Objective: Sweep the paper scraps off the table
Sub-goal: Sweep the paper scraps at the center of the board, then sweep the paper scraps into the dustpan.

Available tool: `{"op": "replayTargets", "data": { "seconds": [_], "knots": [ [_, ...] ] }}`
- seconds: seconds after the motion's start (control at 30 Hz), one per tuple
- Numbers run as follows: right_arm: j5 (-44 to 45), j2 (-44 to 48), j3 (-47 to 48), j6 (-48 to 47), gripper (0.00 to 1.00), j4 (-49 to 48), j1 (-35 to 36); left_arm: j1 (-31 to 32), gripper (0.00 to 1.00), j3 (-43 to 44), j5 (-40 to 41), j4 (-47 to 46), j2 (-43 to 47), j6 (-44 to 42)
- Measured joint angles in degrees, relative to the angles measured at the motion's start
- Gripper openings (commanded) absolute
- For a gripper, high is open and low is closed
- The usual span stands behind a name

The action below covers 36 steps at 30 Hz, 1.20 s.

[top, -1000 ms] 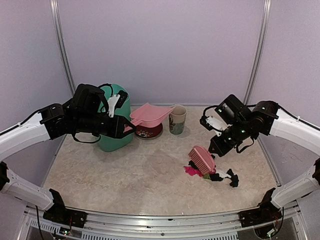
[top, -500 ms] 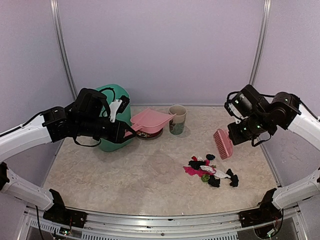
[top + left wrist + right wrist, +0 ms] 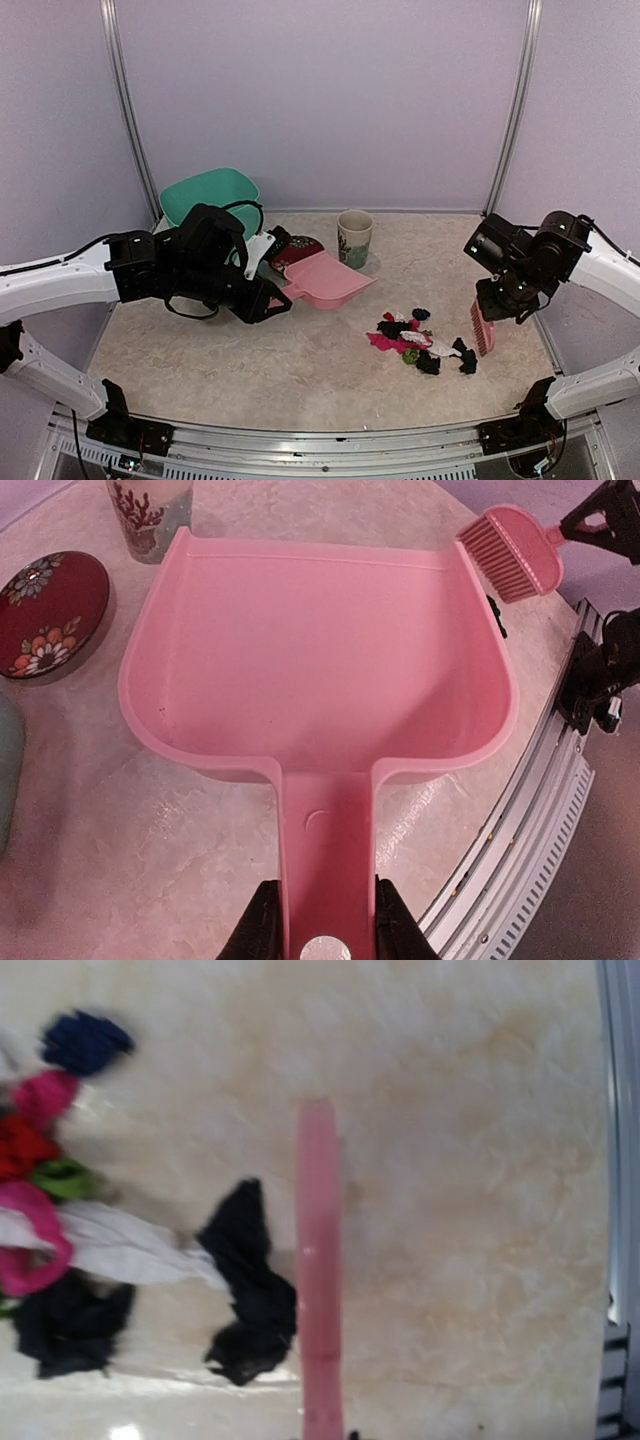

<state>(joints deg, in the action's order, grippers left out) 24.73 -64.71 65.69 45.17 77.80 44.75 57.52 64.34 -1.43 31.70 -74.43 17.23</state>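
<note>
Top external view: the paper scraps lie in a loose heap on the beige surface, right of centre in the frame. They are mostly black, with red, pink, white and green bits. At the right side of the frame the right gripper is closed on the handle of a pink brush. The brush hangs bristle-end down just right of the heap, and whether it touches the surface cannot be told. Left of centre, the left gripper clamps the handle of a pink dustpan, whose open mouth faces the heap but stands apart from it. Behind the dustpan sit a red plate and a cup, with a green bin toward the upper left. In the left wrist view the fingers press both sides of the dustpan's handle. The right wrist view is blurred. There the brush shows edge-on as a pink strip, with a black scrap just beside its left.
</note>
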Motion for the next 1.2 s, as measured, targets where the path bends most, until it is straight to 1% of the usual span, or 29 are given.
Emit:
{"op": "replayTargets", "data": {
  "seconds": [0.1, 0.37, 0.7, 0.97, 1.2],
  "knots": [
    [0.0, -1.2, -1.4, 0.0, 0.00, 0.2, -0.8, 2.8, 0.00, -1.1, 0.6, 0.4, -1.6, -0.9],
    [-1.5, -5.9, -2.2, -0.3, 0.00, -0.1, -1.2, 5.8, 0.00, -4.5, 1.3, 0.8, -3.6, -3.0],
    [-9.1, -6.8, -3.1, -2.0, 0.00, -9.4, -1.2, 11.5, 0.00, -4.6, 3.5, 0.7, -9.8, -7.0],
    [-10.2, -10.0, -2.4, -3.7, 0.00, -14.6, -1.2, 12.1, 0.00, -4.3, 5.8, -0.4, -16.0, -8.8],
    [-7.4, -12.8, -0.3, -5.3, 0.00, -15.2, -1.2, 11.9, 0.00, -2.9, 8.3, -1.9, -20.1, -8.8]
  ]
}}
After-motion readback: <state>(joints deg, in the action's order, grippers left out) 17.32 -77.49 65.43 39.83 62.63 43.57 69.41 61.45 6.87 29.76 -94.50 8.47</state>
